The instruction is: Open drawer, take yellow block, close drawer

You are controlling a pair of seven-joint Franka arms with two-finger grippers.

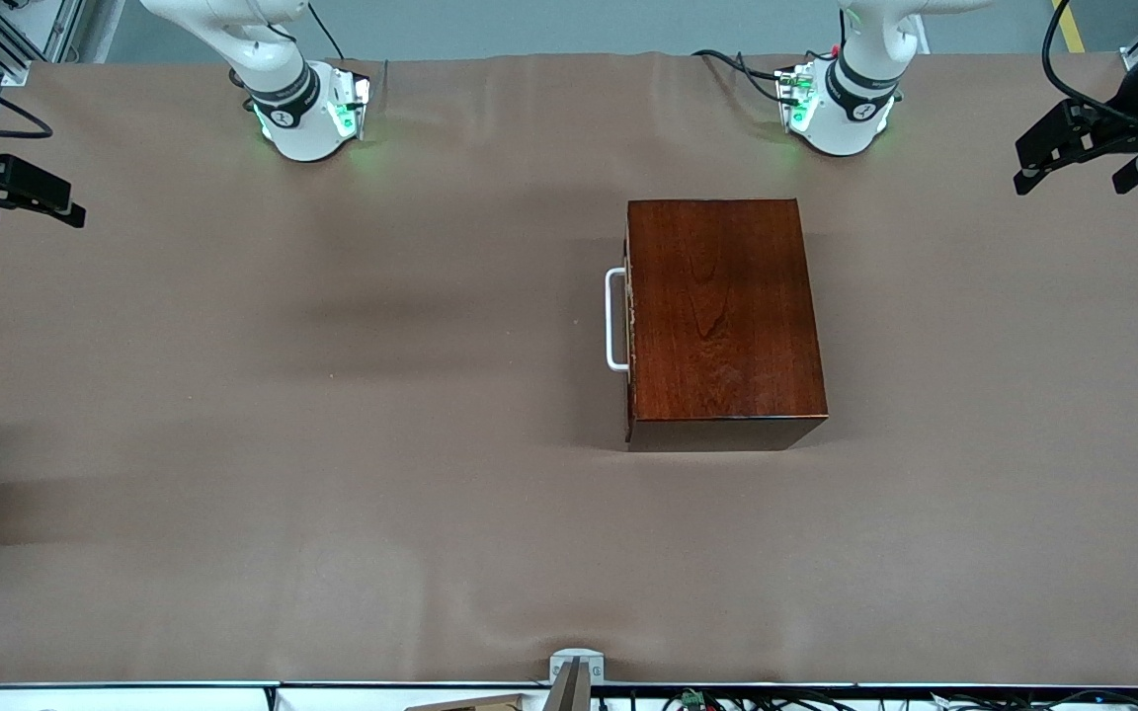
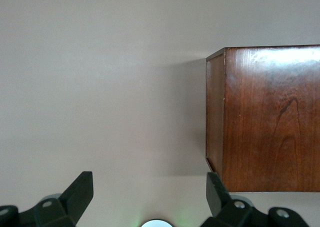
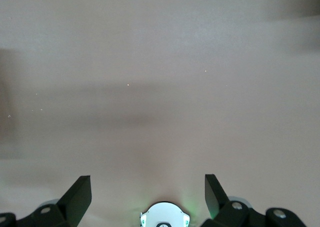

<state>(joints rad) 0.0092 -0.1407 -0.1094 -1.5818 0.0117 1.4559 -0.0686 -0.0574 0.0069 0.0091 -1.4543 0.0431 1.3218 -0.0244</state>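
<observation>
On counter [image 1: 332, 395], drawer [image 1: 631, 326] shut in wooden box [image 1: 722, 316], white handle [image 1: 614, 320] at box's 9 o'clock. Left tool [image 2: 150, 197] and right tool [image 3: 148, 197] held aloft at counter ends, fingers apart. Thin handle easily missed; box likely dragged if pulled unbraced. Yellow block unseen.

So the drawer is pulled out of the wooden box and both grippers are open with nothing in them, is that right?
Not quite. The drawer is shut, its white handle close against the box, as the front view shows. The left gripper and right gripper are indeed open and empty.
</observation>
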